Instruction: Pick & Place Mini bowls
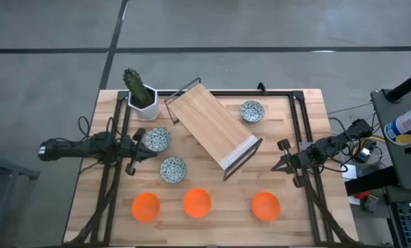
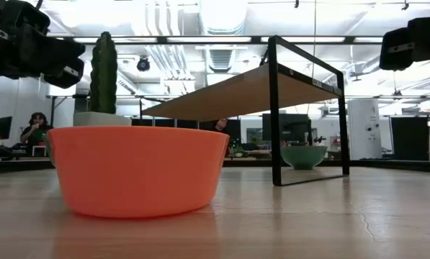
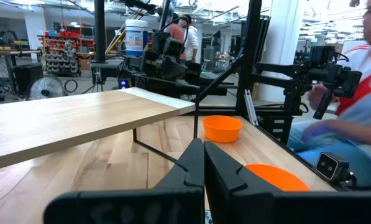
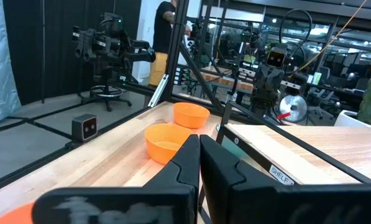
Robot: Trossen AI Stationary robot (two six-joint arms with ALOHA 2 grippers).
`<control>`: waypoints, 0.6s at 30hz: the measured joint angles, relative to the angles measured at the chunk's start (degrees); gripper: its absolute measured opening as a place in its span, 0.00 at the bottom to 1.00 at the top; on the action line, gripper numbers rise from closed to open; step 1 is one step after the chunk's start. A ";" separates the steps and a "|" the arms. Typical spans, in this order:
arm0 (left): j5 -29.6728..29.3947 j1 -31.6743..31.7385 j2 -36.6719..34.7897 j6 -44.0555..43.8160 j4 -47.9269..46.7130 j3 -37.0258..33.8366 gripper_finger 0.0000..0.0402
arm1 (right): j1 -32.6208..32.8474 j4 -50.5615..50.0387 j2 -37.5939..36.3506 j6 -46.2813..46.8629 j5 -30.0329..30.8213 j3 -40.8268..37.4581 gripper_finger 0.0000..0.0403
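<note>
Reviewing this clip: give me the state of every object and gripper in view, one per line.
three orange bowls: upright, empty, in a row along the table's near edge
three floral bowls: upright, on the table, two by the left gripper, one past the shelf
shelf: standing, nothing on it
cactus pot: upright
left gripper: shut, empty
right gripper: shut, empty

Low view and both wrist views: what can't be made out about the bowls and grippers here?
- Low view: one orange bowl fills the foreground and hides the bowls behind it; only one patterned bowl shows, its pattern too small to read.
- Left wrist view: left gripper shut, its fingers hiding part of the near orange bowl.
- Right wrist view: right gripper shut; an orange bowl is cut off at the edge.
</note>
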 joint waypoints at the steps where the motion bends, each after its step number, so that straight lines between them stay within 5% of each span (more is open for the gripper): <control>1: 0.01 0.00 -0.02 0.02 0.02 0.00 0.00 | 0.01 0.01 0.00 0.00 0.00 -0.01 0.02; 12: 0.00 0.00 -0.02 0.00 0.02 0.01 0.00 | -0.03 0.66 0.00 -0.90 0.42 0.01 0.02; 18: 0.01 0.00 -0.02 0.00 0.00 -0.01 0.00 | -0.03 10.03 -0.02 14.55 2.68 0.01 0.02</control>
